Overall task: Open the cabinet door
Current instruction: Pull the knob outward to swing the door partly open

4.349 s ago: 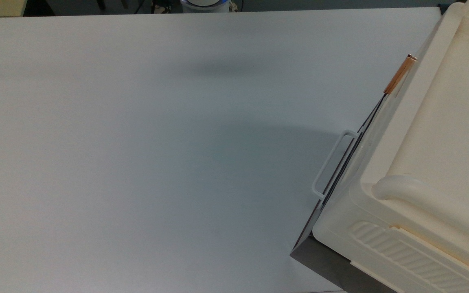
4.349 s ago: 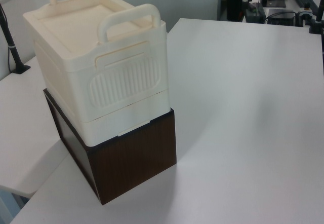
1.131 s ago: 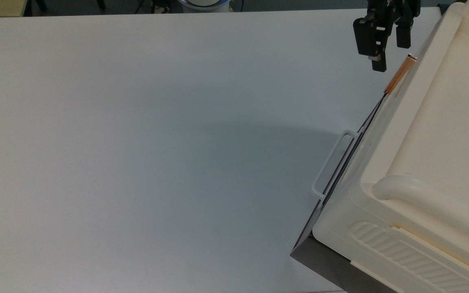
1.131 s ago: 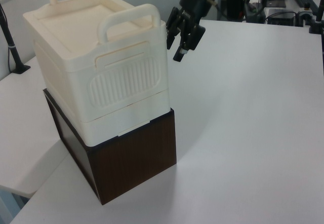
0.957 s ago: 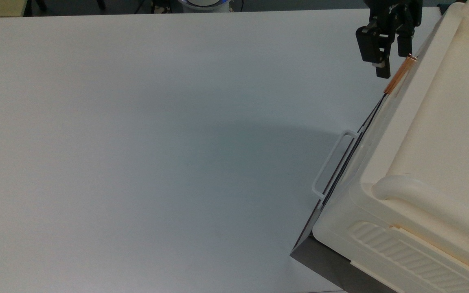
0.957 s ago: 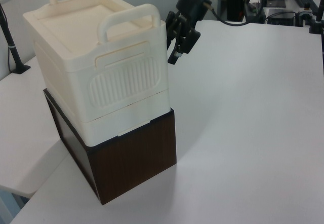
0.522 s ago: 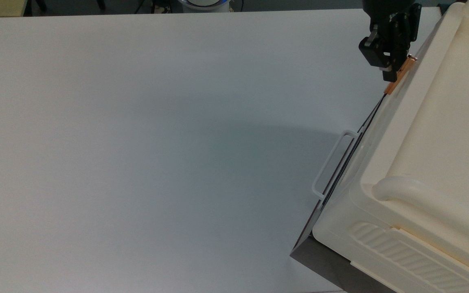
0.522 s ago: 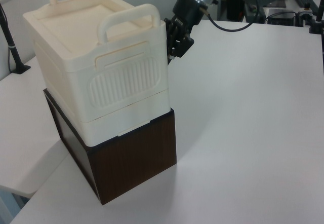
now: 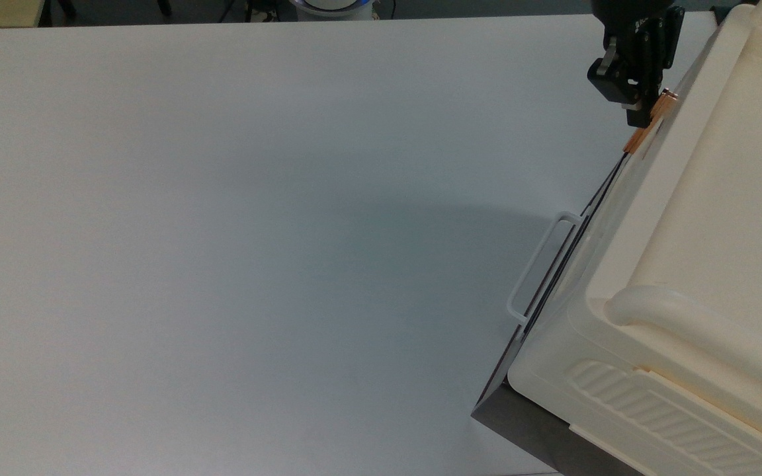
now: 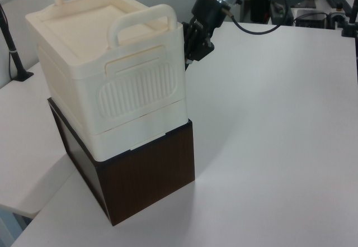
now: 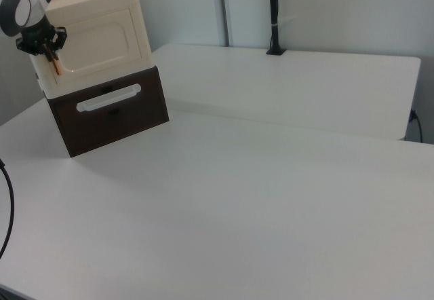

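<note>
one hand [image 9: 642, 114], one cabinet door [image 11: 95, 39]

Over on the right view's left, the cream cabinet [image 11: 95, 32] sits on a dark wooden drawer box [image 11: 108, 113] with a white loop handle [image 11: 108, 98]. The gripper [image 11: 49, 47] is at the copper handle [image 11: 55, 62] on the shut cabinet door [image 11: 98, 41]. The white bench [image 11: 258, 198] stretches away.

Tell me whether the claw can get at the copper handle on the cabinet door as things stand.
Probably yes. The claw is already at the copper handle on the cabinet door, and the white table in front is bare, so nothing blocks it.
</note>
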